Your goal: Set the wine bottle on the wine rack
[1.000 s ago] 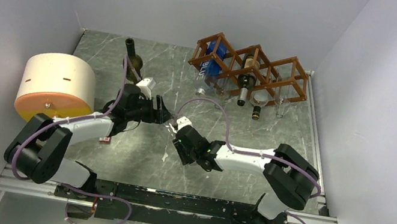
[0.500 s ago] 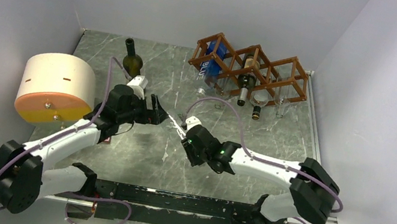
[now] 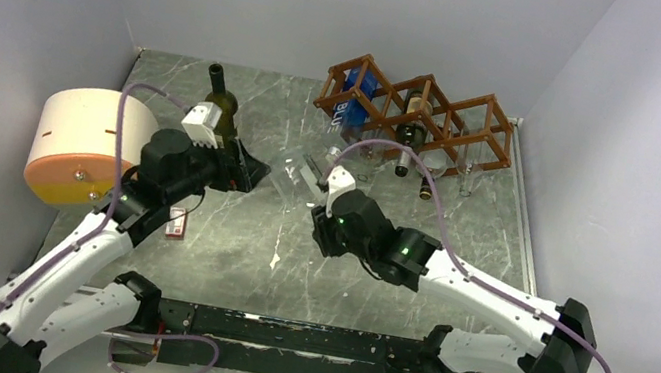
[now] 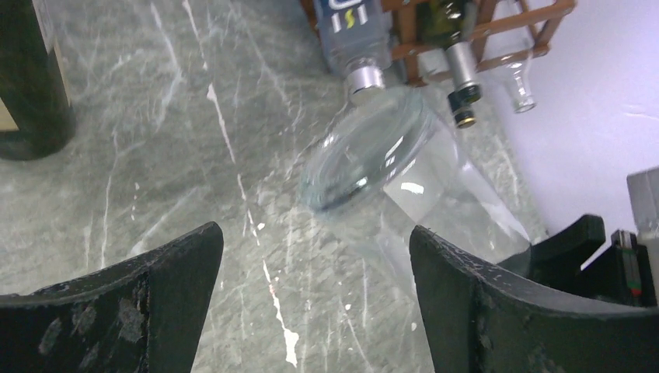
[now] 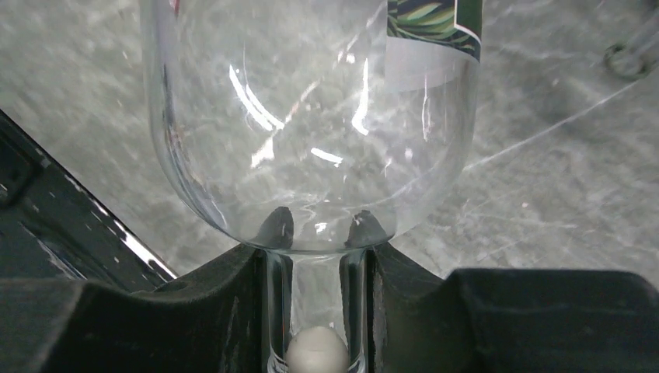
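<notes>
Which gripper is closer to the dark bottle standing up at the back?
Left. The left gripper hangs open just beside the dark bottle; the right gripper is farther off to the right, clamped on the neck of a clear bottle.

We see our right gripper (image 5: 315, 268) clamped on the neck of a clear wine bottle (image 5: 311, 140), its green-patterned label (image 5: 435, 27) above the grey marbled worktop (image 5: 559, 179).
</notes>
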You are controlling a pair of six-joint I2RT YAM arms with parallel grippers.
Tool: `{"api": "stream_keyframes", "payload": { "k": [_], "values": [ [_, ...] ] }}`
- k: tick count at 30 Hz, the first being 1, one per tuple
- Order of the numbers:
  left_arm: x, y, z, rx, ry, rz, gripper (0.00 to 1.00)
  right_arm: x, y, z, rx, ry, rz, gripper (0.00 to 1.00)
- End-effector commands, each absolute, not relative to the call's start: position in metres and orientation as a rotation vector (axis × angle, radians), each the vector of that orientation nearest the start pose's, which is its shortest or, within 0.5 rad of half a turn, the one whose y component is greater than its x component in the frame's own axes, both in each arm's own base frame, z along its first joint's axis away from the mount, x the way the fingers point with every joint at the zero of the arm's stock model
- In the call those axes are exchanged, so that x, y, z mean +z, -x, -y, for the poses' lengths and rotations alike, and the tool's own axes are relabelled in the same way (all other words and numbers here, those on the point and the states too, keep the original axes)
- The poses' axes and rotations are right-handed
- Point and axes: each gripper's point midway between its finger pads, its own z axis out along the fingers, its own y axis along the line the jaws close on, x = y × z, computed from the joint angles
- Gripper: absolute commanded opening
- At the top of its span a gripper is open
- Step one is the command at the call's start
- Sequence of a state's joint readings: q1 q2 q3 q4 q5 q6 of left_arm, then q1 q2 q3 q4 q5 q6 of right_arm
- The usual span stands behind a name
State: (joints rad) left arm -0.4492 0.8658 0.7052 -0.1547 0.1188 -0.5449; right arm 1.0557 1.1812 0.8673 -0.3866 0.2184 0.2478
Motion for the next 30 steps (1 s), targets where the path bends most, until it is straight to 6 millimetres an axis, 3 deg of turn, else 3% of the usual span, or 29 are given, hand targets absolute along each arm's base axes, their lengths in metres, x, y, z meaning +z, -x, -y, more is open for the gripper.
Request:
{"api": "stream_keyframes", "payload": {
  "k": [1, 7, 10, 17, 25, 30],
  "values": [
    [0.259, -0.258, 0.173, -0.805, 0.001, -1.897, 0.93, 0.292, -0.226, -0.299, 0.601, 0.506, -1.797, 0.0],
    [0.285, -0.248, 0.164, -0.8, 0.009, -1.849, 0.93, 0.368, -0.253, -0.286, 0.521, 0.347, -1.643, 0.0],
    [0.295, -0.246, 0.159, -0.778, 0.009, -1.832, 0.93, 0.394, -0.27, -0.28, 0.458, 0.288, -1.604, 0.0],
    [0.307, -0.248, 0.147, -0.705, 0.016, -1.803, 0.92, 0.429, -0.33, -0.255, 0.435, 0.127, -1.586, 0.0],
    [0.303, -0.244, 0.143, -0.679, -0.009, -1.789, 0.92, 0.411, -0.407, -0.218, 0.441, -0.075, -1.674, 0.0],
    [0.294, -0.242, 0.143, -0.676, -0.025, -1.799, 0.92, 0.402, -0.439, -0.221, 0.473, -0.111, -1.7, 0.0]
  ]
}}
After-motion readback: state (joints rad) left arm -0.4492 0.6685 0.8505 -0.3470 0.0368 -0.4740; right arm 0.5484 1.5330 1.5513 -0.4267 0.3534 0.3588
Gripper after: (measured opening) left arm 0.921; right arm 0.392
